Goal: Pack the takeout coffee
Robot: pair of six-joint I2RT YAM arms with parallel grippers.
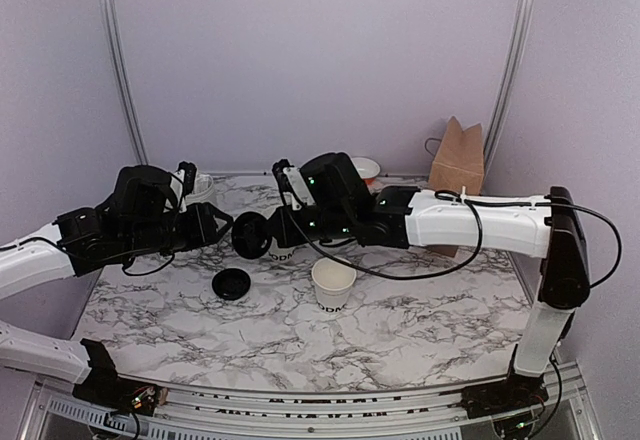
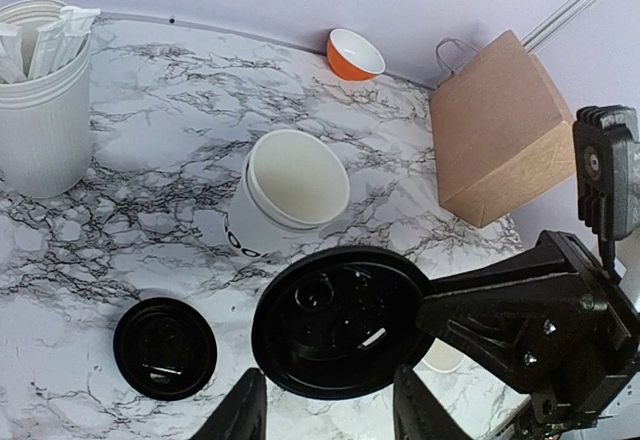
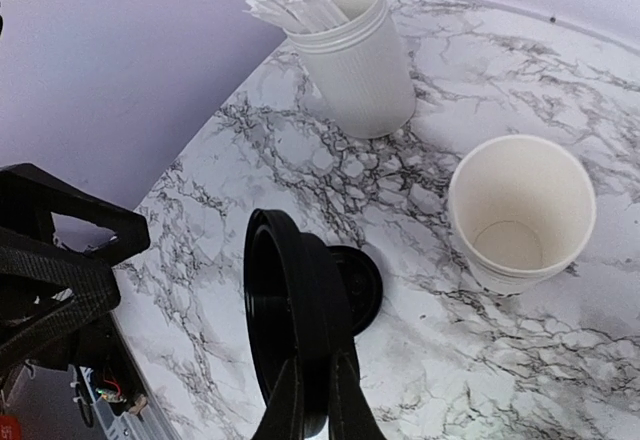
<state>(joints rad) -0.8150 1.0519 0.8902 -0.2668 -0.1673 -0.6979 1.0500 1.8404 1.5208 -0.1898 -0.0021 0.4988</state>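
- My right gripper (image 1: 272,232) pinches the black lid (image 1: 250,235) by its rim, holding it on edge above the marble tabletop (image 1: 420,310).
- My left gripper (image 1: 222,224) stands spread at that lid's 9 o'clock.
- The white cup (image 1: 333,283) stands upright at the lid's 4 o'clock, apart.
- A second lid (image 1: 232,283) lies flat at 7 o'clock.

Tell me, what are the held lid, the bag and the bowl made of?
The held lid looks like plastic: black, smooth, with small glints. The bag looks like brown paper: matte, with creased folds. The bowl is orange outside, white inside and smooth; it could be plastic or ceramic, can't tell.
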